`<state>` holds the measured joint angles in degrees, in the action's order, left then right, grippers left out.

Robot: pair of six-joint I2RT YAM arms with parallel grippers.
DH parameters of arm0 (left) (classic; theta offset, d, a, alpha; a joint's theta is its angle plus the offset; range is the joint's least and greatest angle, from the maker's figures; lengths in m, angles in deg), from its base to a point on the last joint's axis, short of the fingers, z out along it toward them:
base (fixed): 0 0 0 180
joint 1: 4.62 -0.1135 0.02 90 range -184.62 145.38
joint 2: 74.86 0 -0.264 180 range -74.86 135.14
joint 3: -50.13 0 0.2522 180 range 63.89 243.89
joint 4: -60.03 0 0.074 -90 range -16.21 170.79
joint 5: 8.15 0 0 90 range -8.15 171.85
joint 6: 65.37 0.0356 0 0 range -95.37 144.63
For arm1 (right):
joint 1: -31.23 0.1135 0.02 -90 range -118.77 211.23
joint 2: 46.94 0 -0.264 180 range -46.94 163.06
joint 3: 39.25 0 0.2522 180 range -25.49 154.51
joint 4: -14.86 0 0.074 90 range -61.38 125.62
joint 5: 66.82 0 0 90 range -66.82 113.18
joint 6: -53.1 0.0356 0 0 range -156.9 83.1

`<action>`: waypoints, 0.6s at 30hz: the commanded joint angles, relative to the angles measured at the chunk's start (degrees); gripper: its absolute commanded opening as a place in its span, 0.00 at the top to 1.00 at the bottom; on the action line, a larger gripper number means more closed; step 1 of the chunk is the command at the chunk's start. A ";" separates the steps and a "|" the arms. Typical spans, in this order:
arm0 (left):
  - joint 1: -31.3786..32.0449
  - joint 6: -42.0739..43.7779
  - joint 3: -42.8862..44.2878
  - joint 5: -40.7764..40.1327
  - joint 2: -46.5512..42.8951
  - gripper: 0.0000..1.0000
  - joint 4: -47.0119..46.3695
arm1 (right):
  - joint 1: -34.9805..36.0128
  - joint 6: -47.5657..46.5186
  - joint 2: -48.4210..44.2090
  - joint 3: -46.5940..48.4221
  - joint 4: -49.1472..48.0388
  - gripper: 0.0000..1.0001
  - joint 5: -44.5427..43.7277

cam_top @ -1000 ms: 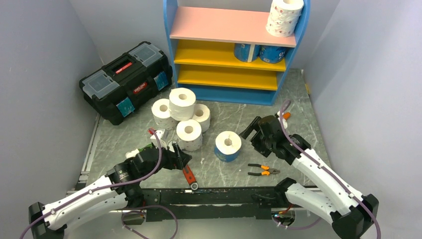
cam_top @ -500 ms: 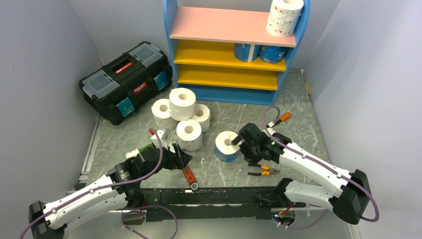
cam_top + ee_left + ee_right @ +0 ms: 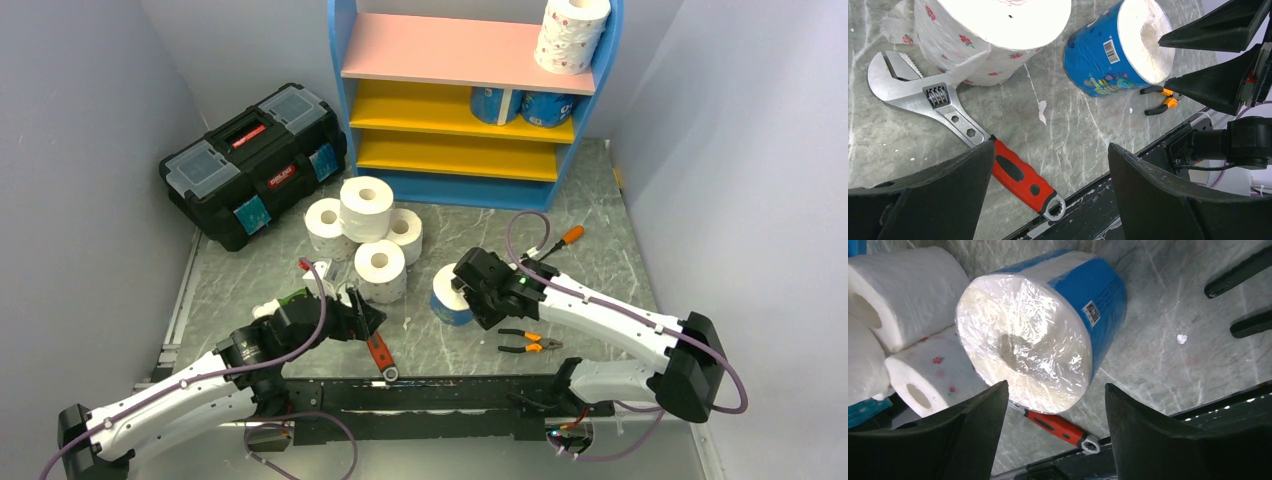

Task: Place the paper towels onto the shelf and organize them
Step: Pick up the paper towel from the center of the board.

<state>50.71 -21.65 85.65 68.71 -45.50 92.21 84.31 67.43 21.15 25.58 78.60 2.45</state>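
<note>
- A grey marbled desk (image 3: 440,240) is boxed in by pale walls. The blue-framed shelf (image 3: 460,50) stands at its far edge, and I place everything from that shelf.
- At the right end of the shelf's pink top board, a pink-dotted roll (image 3: 572,33) stands upright. Two blue-wrapped rolls (image 3: 547,107) sit on the yellow board just beneath. I read this as like kept with like.
- On the desk in front of the shelf's left half, four loose rolls (image 3: 366,208) huddle together.
- Nearer me, in front of the shelf's middle, a lone blue roll (image 3: 1038,340) stands on end. I judge it goes next, beside its twins.
- My right tool (image 3: 1055,390) straddles that roll, fingers spread wide. I cannot tell whether they touch it.
- My left tool (image 3: 1050,147) hangs wide and empty above a red-handled wrench (image 3: 948,107), well out from the shelf's left side. I take that as keeping clear of the right arm.
</note>
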 commanded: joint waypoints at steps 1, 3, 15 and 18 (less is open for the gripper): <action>-0.03 -0.91 -0.58 0.62 -0.82 0.11 -0.07 | 0.74 6.76 1.81 3.66 3.18 0.29 -2.54; -0.04 -0.99 -0.49 0.79 -1.18 0.11 0.40 | 0.71 8.38 2.54 3.14 2.68 0.32 -1.52; -0.03 -1.46 -1.10 1.34 -3.26 0.11 2.31 | 0.83 14.01 1.12 -1.16 1.77 0.39 -0.54; -0.02 -1.36 -0.92 1.21 -3.05 0.11 2.28 | 0.76 13.78 2.08 -1.04 1.54 0.40 -0.67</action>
<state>50.71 -22.48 84.69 69.14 -48.19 94.96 84.90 79.15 23.19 24.51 79.78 2.65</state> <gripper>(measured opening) 0.891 0.606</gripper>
